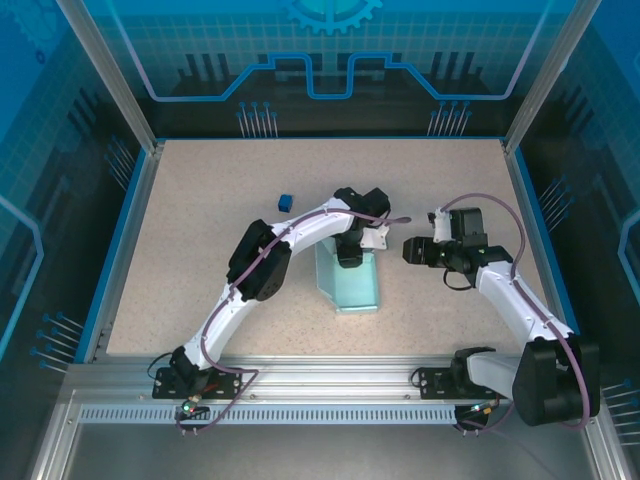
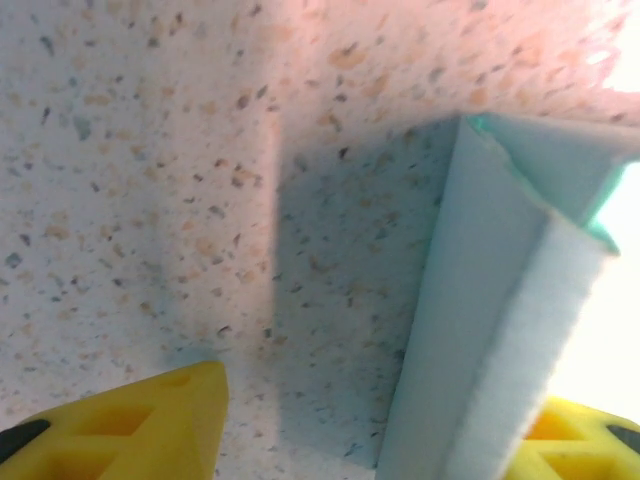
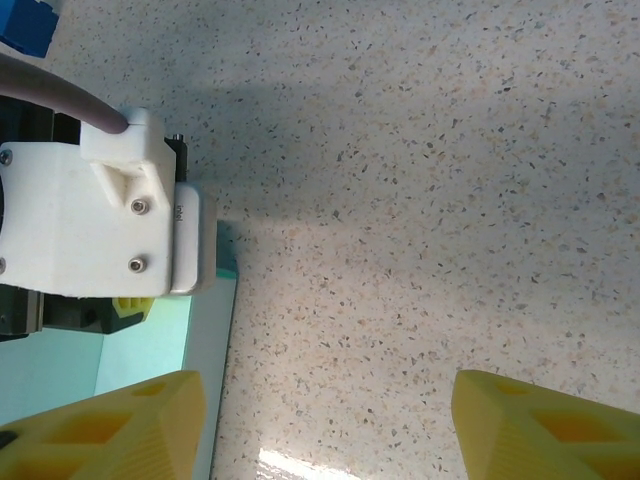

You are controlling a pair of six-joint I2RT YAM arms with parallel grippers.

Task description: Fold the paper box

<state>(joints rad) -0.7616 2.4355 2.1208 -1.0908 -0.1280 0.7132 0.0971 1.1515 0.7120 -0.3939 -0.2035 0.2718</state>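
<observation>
The left arm (image 1: 225, 315) and right arm (image 1: 510, 300) have white links, black joints and mauve cables (image 3: 55, 100). The fingers (image 3: 100, 425) are yellow, seemingly hollow-ribbed. A white wrist housing (image 3: 80, 220) carries small screws (image 3: 138, 205).

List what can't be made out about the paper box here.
Top view: the left claw covers the paper box's far end, hiding its folds there.
Left wrist view: the box wall is blurred and cut by the bottom edge; contact with the finger beside it cannot be told.
Right wrist view: the left arm's wrist housing hides the box's far end; the blue cube is cut by the corner.
</observation>
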